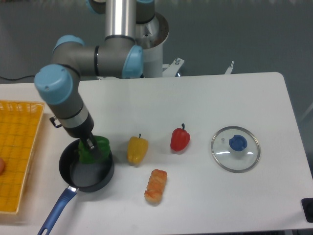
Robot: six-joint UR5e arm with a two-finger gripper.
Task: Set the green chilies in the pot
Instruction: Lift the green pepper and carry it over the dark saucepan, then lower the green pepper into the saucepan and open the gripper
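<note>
on the far left we see a yellow basket [19, 147]. next is the pot [73, 174] with our gripper [90, 145] above it, fingers closed on the green chilies [96, 151], maybe just over the rim. then come a yellow pepper [137, 150], a bread roll [156, 185], a red pepper [180, 139] and a glass lid [235, 149]

Place: a robot lab or test bench.
Arm: an industrial robot arm [93, 54] mounted at 12 o'clock.
Table: plain white table [234, 98], grey backdrop.
Props: toy food and a yellow basket [17, 147] at 9 o'clock.
</note>
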